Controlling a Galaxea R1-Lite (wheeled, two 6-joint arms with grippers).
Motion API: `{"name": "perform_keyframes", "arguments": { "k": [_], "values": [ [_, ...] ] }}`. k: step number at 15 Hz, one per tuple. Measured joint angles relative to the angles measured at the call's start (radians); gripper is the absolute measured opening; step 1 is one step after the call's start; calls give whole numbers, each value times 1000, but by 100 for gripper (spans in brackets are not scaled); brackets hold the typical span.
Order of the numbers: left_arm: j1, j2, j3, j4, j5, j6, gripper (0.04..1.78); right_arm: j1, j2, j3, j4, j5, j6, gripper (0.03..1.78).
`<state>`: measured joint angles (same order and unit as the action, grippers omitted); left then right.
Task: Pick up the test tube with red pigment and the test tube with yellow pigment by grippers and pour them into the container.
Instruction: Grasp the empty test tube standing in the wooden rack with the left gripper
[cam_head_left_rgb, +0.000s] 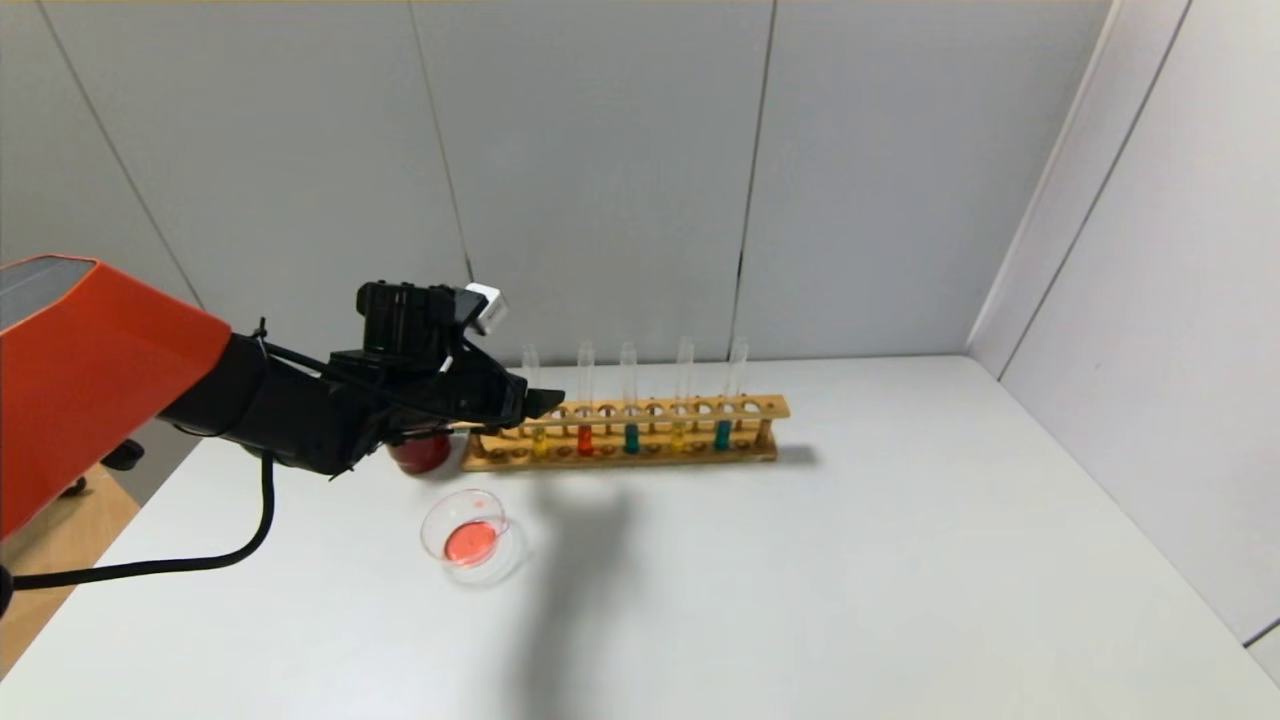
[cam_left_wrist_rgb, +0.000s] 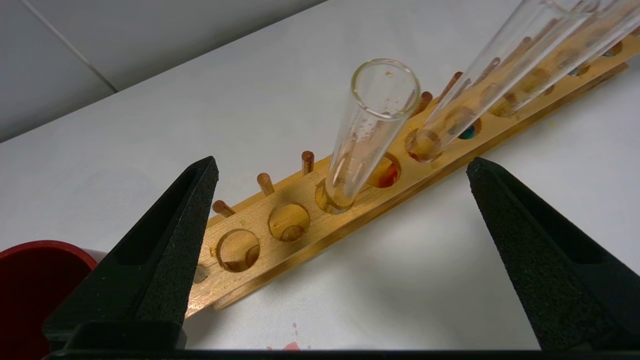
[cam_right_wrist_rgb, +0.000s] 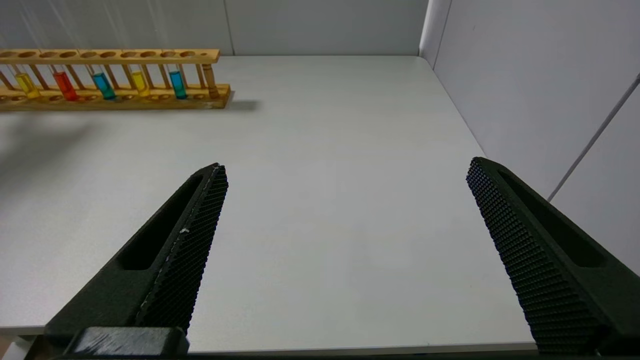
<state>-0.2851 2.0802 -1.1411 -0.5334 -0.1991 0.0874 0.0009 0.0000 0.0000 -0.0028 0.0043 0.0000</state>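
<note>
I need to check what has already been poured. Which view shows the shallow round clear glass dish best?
The head view: the shallow round clear glass dish sits whole on the white table, with red liquid pooled inside. The left wrist view shows only red spots at its edge, and the right wrist view misses the dish entirely.

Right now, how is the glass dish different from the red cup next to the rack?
The glass dish is clear, shallow and holds a red puddle; the red cup is opaque and its contents are hidden. The dish sits in the open nearer the robot, while the cup is partly hidden behind the left tool. Both are round and stand on the table.
</note>
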Motion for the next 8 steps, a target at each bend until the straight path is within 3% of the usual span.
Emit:
{"name": "perform_keyframes", "arguments": {
  "k": [8],
  "values": [
    [0,27,-21,-1,0,-3,175,0,0,0,0,0,0,175]
  ]
}}
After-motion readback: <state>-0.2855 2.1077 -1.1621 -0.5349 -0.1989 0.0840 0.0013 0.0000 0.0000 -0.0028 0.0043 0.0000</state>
